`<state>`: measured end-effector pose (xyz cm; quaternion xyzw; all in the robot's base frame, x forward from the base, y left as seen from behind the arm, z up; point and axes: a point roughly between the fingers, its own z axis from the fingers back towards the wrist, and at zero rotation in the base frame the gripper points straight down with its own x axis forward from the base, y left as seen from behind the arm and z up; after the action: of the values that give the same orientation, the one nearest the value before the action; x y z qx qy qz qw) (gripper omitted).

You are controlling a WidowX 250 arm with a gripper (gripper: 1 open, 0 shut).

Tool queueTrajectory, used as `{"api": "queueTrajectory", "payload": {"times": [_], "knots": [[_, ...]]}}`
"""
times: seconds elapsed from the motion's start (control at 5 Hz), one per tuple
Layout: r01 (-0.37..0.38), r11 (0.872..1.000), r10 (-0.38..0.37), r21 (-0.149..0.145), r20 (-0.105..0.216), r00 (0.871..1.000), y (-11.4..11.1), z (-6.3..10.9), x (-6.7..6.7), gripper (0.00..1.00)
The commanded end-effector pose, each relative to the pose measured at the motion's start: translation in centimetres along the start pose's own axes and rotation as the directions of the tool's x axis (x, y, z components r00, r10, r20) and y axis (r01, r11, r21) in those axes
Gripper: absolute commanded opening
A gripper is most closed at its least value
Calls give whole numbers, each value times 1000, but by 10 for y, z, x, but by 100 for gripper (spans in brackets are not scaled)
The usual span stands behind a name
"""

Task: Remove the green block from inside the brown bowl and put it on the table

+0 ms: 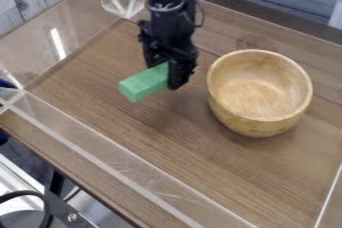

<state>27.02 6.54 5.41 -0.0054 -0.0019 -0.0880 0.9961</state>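
The gripper [170, 70] clamps one end of the block [146, 83], holding it tilted just above the table [94, 122], left of the bowl [259, 93] and clear of it. The placing step seems underway; next it needs lowering, then releasing. One block, one empty bowl.

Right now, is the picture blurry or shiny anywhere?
In the camera view, the whole picture is a bit soft; white glare streaks sit on the clear wall; the gripper holding the green block looks slightly smeared; a faint shadow lies on the table under it; the bowl looks evenly lit.
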Motion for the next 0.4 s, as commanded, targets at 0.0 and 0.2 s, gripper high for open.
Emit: {"api": "queueTrajectory", "payload": {"times": [0.0,0.2], "knots": [[-10,1000,10,24,12,1000,13,-4,-14,0],[0,1000,1,21,-8,1000,18,-20,-26,0]]}}
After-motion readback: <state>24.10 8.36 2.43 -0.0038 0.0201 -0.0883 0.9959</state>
